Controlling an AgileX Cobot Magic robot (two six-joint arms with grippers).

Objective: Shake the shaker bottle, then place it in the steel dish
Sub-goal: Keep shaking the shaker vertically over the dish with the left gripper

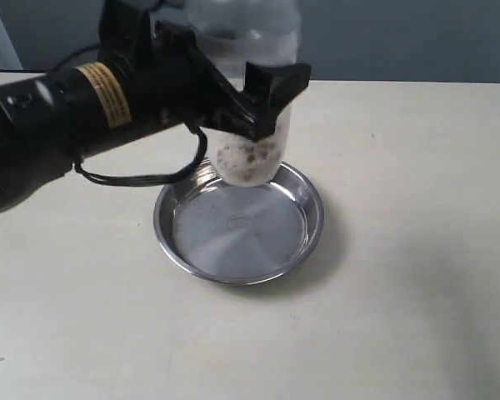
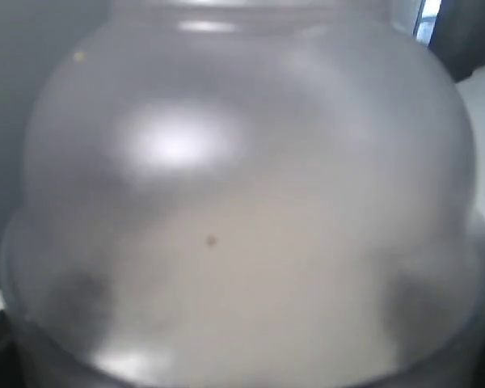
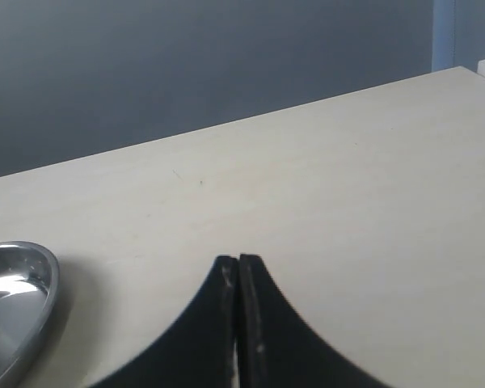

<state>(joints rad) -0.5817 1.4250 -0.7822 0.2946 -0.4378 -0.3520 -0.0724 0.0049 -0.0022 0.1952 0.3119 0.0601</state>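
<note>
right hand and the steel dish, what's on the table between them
Nothing: the right wrist view shows only bare table between the shut right hand and the steel dish.

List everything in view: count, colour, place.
shaker bottle: one, frosted clear with brown and white grains, held upright over the dish's far side
steel dish: one, shiny silver, mid-table
table: one, pale beige, under everything
left arm: one, black with a yellow label, reaching in from the left
cable: one, black, looping under the left arm
left gripper: one, black, closed on the bottle
right gripper: one, black, shut, empty, over the table near the dish
</note>
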